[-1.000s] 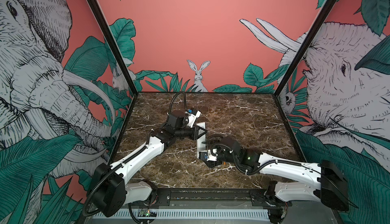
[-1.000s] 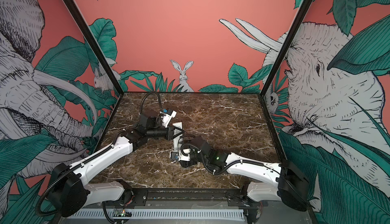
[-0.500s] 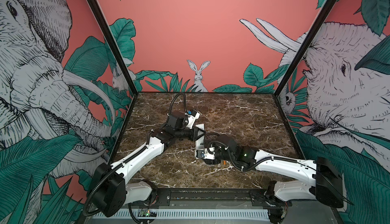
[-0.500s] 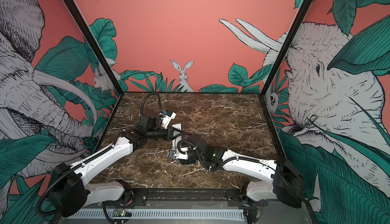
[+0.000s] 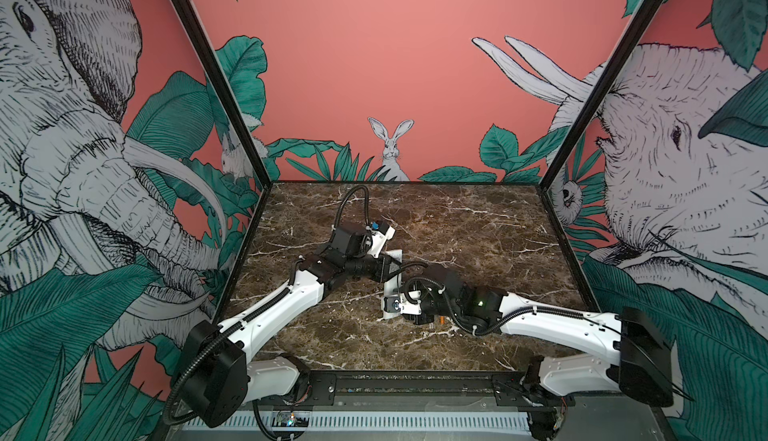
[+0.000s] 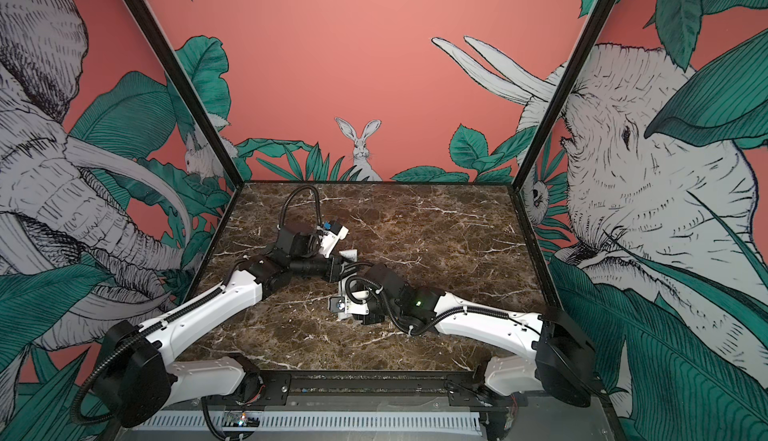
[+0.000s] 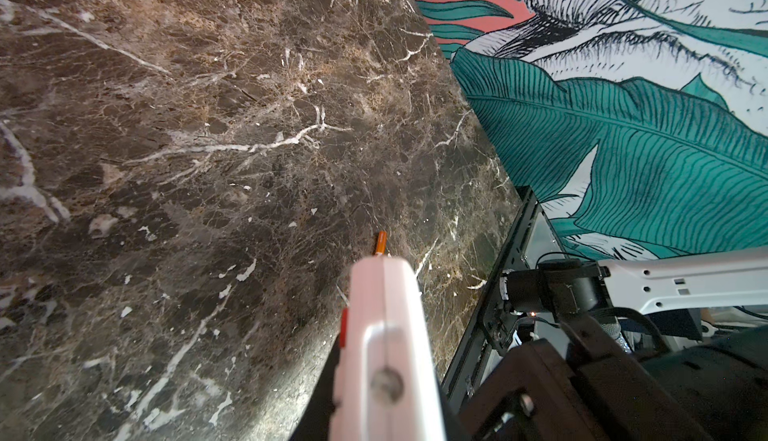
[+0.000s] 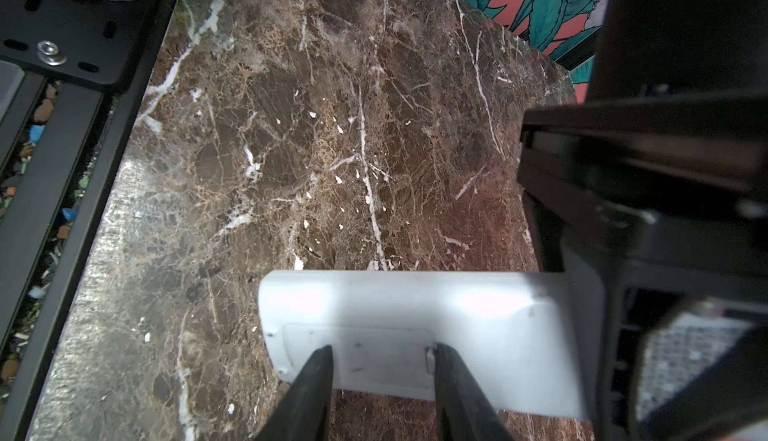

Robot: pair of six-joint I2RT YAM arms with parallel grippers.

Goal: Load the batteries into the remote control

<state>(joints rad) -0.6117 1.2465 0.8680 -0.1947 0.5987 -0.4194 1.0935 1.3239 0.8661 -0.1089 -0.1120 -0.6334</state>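
Just beyond the remote control (image 7: 386, 335) lies a battery (image 7: 380, 244) — partly hidden.

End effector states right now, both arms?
Left end effector: closed, holding the remote control.
Right end effector: open, tips at the remote control's back, holding nothing.

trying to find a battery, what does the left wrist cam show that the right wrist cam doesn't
Only the left wrist view: one orange battery lying on the marble table, just past the tip of the remote control. The remote is seen edge-on, with a red button showing.
Only the right wrist view: the remote's plain white back, the outline of its battery cover, and the right gripper, jaws apart over that cover. No battery shows here.
Both: the remote and the marble table.
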